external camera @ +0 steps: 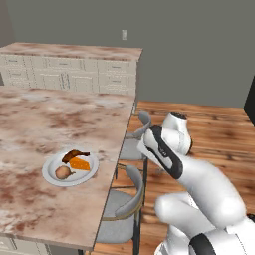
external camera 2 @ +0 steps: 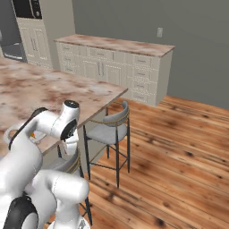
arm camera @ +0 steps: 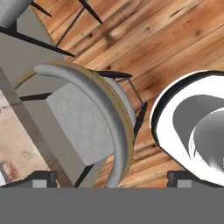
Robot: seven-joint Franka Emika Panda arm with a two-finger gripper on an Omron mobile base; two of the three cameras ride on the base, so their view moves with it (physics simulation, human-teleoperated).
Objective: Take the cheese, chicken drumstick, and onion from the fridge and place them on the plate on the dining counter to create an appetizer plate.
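So all three foods look like they're already on the plate (external camera: 51,172), which sits on the tabletop (external camera: 40,124) in the lower left of the left base view. The drumstick (external camera: 74,155) lies along the plate's far rim, long axis running roughly left to right with the thin end pointing right. The cheese (external camera: 80,164) is tucked right under it, and the onion (external camera: 63,172) sits just beside the cheese, toward the near-left of the plate. All three are close together, touching or nearly so.

The claw (arm camera: 112,179) is nowhere near that. In the hand view its two dark tips poke up at the bottom corners, spread wide with nothing between them, so it's open and empty. It's looking down on a grey stool (arm camera: 83,127) and the wood floor (arm camera: 166,39), with just a sliver of the marbled tabletop edge at the lower left of that view.

So the relation that matters: the plate is off to the left of the arm (external camera: 164,152) in the left base view, up on the tabletop, while the hand is tucked low over the stools beside the overhang. If anything's left to do, I'd guess it's only backing the arm off, since the plate looks complete. Main risk I can see is clipping a stool back on the way.
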